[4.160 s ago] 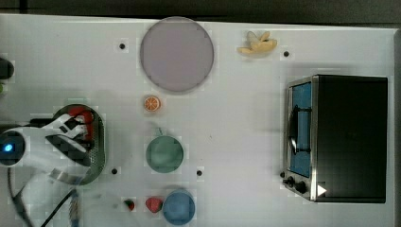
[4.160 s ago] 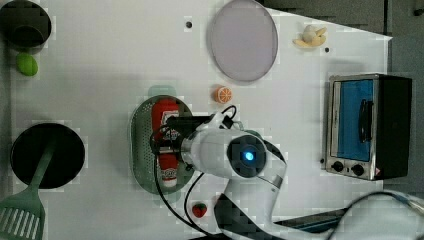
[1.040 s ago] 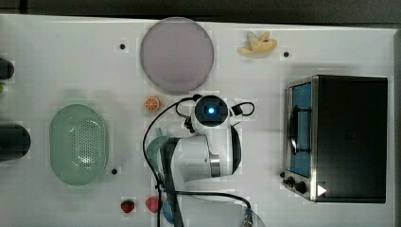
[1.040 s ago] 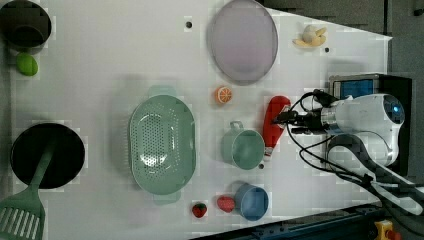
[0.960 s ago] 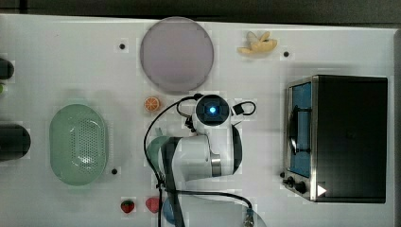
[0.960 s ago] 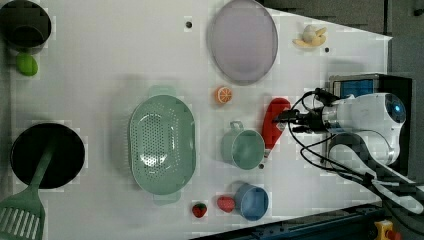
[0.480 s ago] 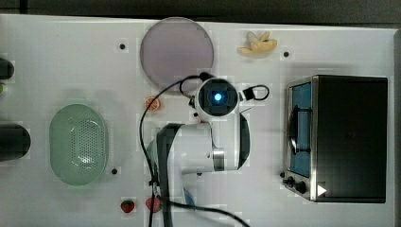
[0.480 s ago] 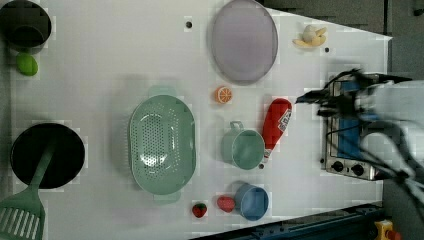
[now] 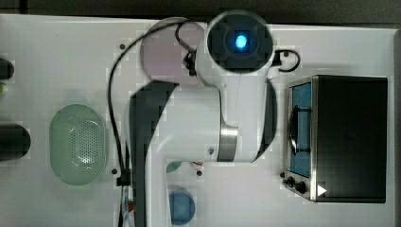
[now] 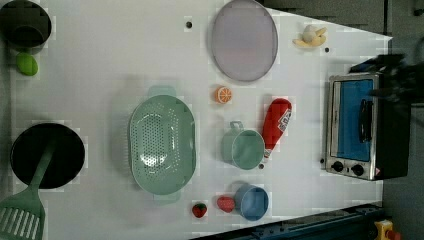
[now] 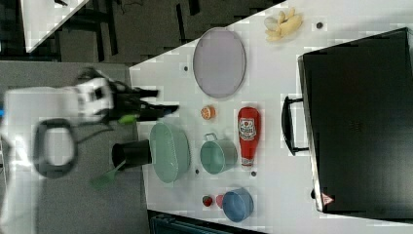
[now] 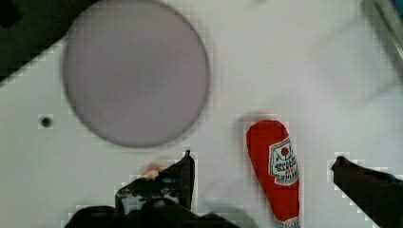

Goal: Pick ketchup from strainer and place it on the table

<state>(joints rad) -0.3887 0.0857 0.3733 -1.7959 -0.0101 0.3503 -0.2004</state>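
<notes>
The ketchup [image 10: 276, 126] is a red squeeze bottle with a white cap and a white-and-red label. It lies flat on its side on the table [image 10: 100, 75], label facing up; in the left view its cap end points down and a little left. The strainer [image 10: 162, 144] is a pale green oval basket with a perforated bottom, sitting upright on the table with nothing in it, well apart from the bottle on the left view's left. The table is a flat white top with a few small black dots.
</notes>
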